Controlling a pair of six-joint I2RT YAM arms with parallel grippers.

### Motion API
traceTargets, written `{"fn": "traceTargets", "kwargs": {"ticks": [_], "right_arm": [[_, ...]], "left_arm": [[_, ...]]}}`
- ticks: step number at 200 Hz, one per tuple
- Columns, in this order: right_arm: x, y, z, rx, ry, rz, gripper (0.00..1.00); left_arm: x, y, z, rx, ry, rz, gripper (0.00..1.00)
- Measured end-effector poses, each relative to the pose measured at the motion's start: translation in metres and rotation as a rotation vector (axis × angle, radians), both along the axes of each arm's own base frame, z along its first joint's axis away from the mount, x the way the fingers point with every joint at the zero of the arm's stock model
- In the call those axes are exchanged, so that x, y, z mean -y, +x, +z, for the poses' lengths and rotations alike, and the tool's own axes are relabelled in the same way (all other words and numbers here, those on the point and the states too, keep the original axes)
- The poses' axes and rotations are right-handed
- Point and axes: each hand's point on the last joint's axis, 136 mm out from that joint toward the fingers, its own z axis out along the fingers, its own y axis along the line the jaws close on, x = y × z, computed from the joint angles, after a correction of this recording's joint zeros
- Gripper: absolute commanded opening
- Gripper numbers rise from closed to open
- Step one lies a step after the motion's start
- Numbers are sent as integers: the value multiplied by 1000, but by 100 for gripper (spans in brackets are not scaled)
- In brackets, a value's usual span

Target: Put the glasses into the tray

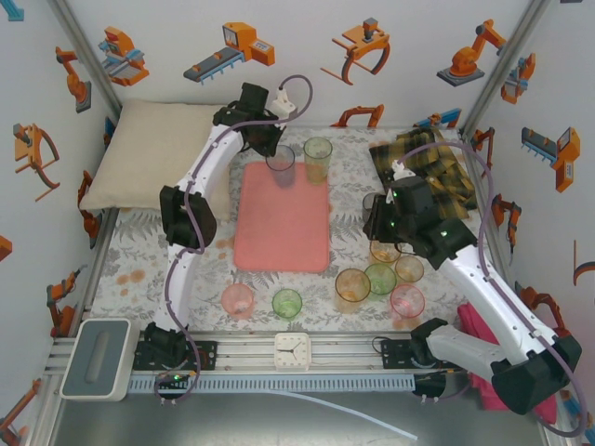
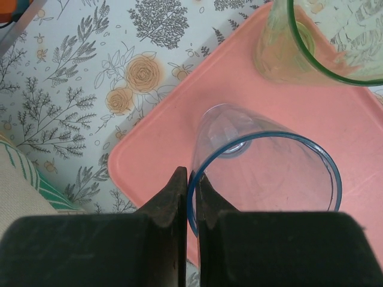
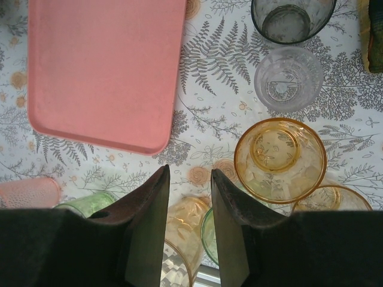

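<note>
My left gripper is shut on the rim of a blue-rimmed glass, one finger inside and one outside. That glass is upright over the far end of the salmon-pink tray. A green glass stands at the tray's far right corner. My right gripper hangs open and holds nothing, above the table right of the tray. Under it are an orange glass and another orange glass. A clear glass and a smoky grey glass stand farther off.
Several more glasses cluster at the near right. A pink glass and a green glass stand near the front. A cream pillow lies far left, a plaid cloth far right, a magenta cloth near right.
</note>
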Motion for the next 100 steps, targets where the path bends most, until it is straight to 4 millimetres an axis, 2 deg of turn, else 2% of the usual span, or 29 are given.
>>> {"fn": "traceTargets", "kwargs": {"ticks": [100], "right_arm": [[-2, 4, -9, -27, -14, 0, 36]], "left_arm": [[1, 12, -1, 42, 4, 16, 24]]}}
